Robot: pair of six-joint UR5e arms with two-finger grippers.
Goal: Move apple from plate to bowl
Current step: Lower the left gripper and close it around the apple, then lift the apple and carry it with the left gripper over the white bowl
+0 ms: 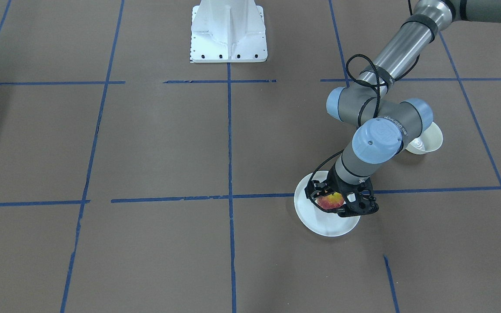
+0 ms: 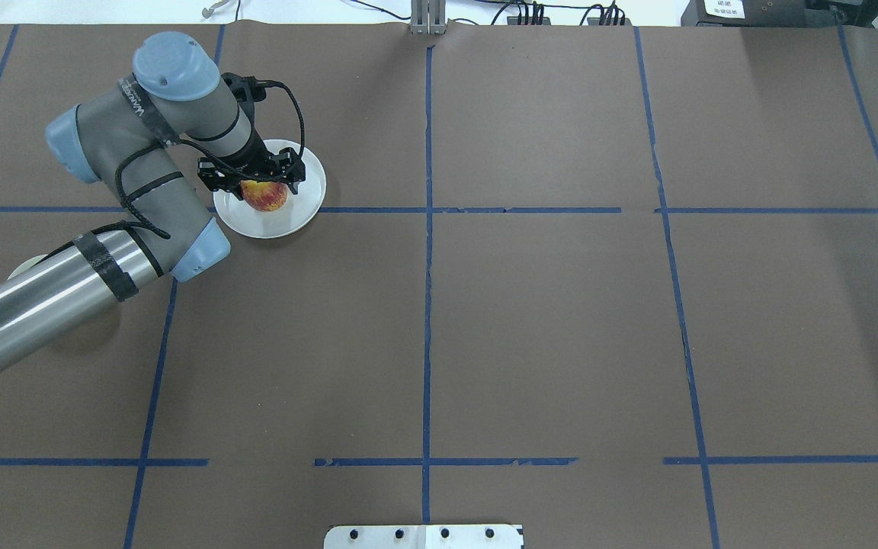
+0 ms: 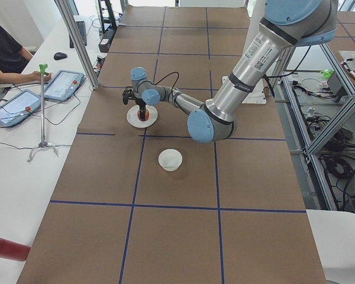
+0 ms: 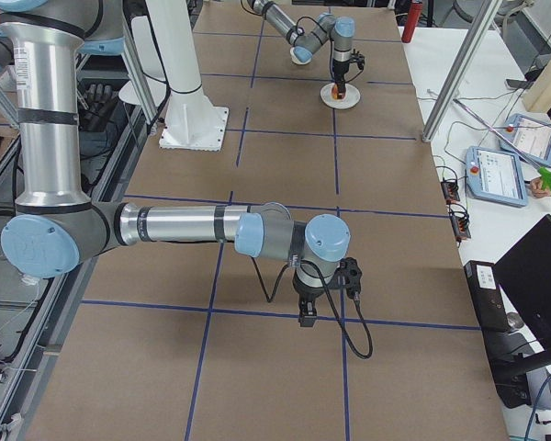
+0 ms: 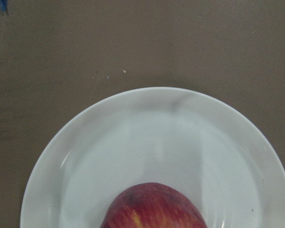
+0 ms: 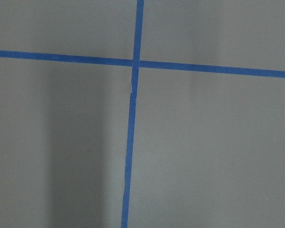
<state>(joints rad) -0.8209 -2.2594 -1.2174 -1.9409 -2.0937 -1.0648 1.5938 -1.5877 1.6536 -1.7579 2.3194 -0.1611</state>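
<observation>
The left end effector (image 2: 265,189) is wide open around the apple (image 2: 264,197), with 1 finger on each side. The apple sits near the middle of the plate (image 2: 303,204) on the worktop (image 1: 168,143). The bowl (image 1: 429,141) stands apart, partly hidden by the left arm. The right end effector (image 4: 307,312) hangs over bare worktop; I cannot tell how wide it stands.

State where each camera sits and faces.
Front-facing: across table, facing base; left arm over plate.
Overhead: from behind, looking down; left gripper at apple.
Exterior left: table's left end; left arm near, bowl.
Exterior right: right end; right arm near.
Left wrist: down on apple, plate; no fingers.
Right wrist: down on tape cross; no fingers.
Shared: first two show apple and plate.
</observation>
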